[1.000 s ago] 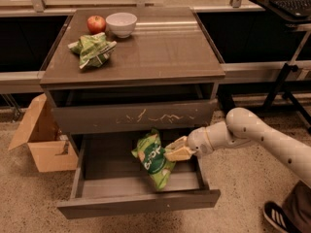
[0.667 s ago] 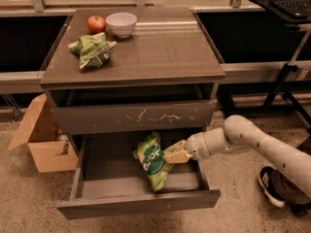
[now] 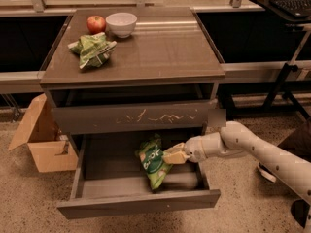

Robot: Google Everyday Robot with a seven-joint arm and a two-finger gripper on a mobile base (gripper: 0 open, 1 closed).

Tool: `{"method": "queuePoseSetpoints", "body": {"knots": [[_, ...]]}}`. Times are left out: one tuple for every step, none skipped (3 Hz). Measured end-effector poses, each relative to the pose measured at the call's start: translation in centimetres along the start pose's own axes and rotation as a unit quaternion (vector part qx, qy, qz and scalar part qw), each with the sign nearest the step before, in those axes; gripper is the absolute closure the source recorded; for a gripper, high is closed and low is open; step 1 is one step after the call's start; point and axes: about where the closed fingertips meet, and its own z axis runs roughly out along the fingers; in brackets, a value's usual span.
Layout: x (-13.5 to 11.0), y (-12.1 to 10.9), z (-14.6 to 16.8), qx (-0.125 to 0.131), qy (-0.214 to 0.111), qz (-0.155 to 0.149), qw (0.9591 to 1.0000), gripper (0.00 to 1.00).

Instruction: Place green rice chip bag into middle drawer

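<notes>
1. The gripper is inside the open middle drawer. Its fingers are opening at the right edge of the chip bag.
2. The chip bag lies slanted in the middle drawer, lower end toward the front panel. Whether it rests fully on the floor cannot be told.
3. Keep parting the fingers until the chip bag is free.
4. Withdraw outward to the right, not straight up. The scratched front sits directly above and clearance looks tight.
5. Check that no part of the chip bag overhangs the front panel.

The pale bag, apple and bowl on the cabinet top, and the box at the left, are well apart and obstruct nothing.
</notes>
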Motion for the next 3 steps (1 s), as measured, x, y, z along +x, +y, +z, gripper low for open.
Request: {"method": "queuePoseSetpoints", "body": {"knots": [[0.43,-1.07,0.24,-0.001,-0.002,-0.002,1.0000,0.60],[0.43,-1.84,0.60,-0.015,0.001,-0.009,0.9998,0.37],[-0.23,-1.86,-0.12,-0.026,-0.015,-0.019,0.9994,0.15]]}}
